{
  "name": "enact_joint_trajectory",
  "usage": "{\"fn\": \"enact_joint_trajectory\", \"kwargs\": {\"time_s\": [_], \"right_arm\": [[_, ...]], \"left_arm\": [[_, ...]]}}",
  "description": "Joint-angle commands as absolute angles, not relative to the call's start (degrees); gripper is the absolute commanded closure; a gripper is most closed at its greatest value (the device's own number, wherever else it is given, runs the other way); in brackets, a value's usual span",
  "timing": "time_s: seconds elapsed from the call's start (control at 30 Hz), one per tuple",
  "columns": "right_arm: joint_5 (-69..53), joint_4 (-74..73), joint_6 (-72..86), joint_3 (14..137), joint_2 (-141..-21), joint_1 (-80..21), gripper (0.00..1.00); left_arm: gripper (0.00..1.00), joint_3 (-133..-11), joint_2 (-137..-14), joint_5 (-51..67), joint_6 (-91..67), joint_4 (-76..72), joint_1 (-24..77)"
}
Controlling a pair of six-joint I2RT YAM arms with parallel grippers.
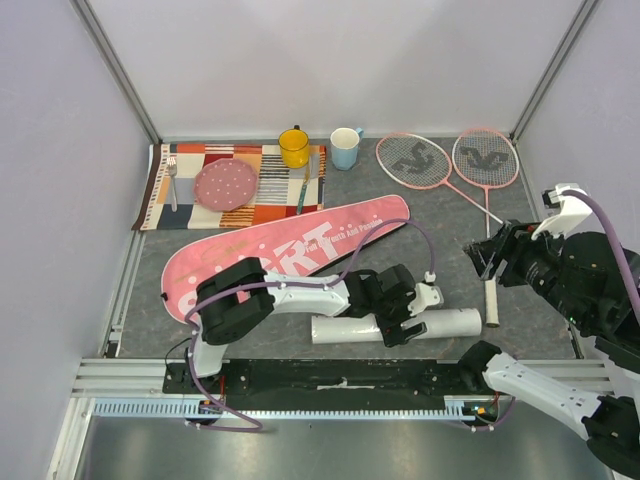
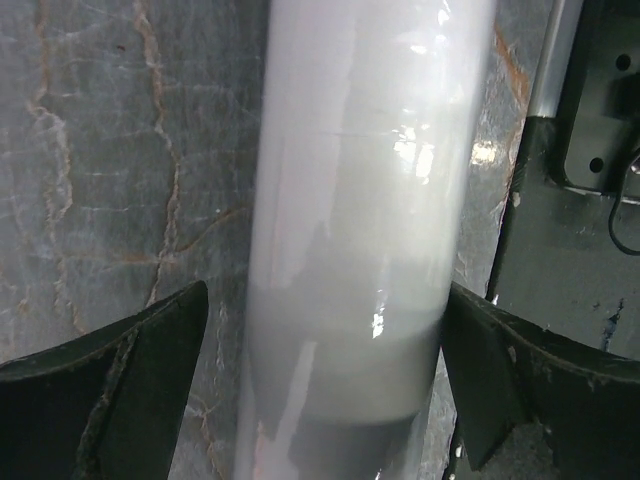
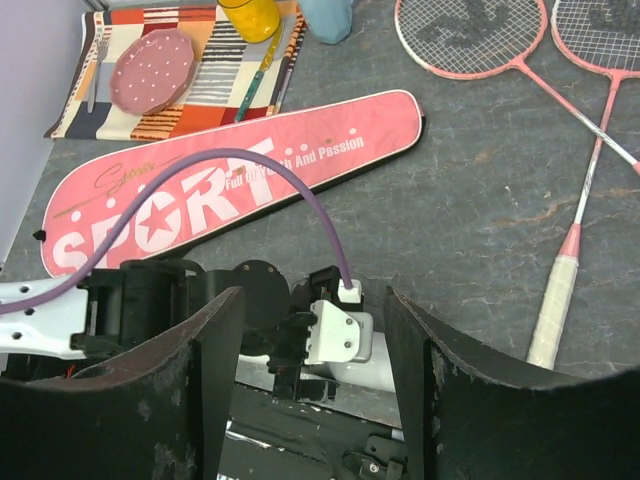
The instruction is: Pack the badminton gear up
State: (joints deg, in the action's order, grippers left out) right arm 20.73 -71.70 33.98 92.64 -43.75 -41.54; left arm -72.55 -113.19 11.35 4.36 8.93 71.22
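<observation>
Heads up, the left tool sits right over the middle of the white tube in the top view, so that stretch is covered. The left wrist view chops the tube off at top and bottom. The left arm hides part of the racket bag along its near edge. In the right wrist view one pink racket, the second racket, the yellow mug and the blue mug all run off the top edge. The gold script on the bag is too small to read.

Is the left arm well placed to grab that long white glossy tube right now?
Probably yes: the left end effector stands open over the long white glossy tube, its fingers on either side, with nothing else between them.
</observation>
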Motion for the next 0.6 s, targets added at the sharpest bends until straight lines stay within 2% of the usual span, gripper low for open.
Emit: {"fn": "enact_joint_trajectory", "kwargs": {"time_s": [0.0,0.33,0.53,0.57], "right_arm": [[18.9,-69.1,34.4,90.9,-42.6,-41.8,0.34],[15.9,-67.2,35.1,87.9,-41.3,-41.7,0.34],[13.1,-66.2,35.5,84.1,-41.3,-41.7,0.33],[12.7,-65.8,36.4,83.6,-41.5,-41.8,0.31]], "left_arm": [[0.00,-71.8,-108.3,9.3,0.9,7.2,71.1],[0.00,-70.1,-103.4,11.8,0.5,6.8,71.2],[0.00,-68.4,-95.5,13.3,-4.3,6.9,71.2],[0.00,-67.5,-94.2,12.9,-4.9,6.9,71.2]]}}
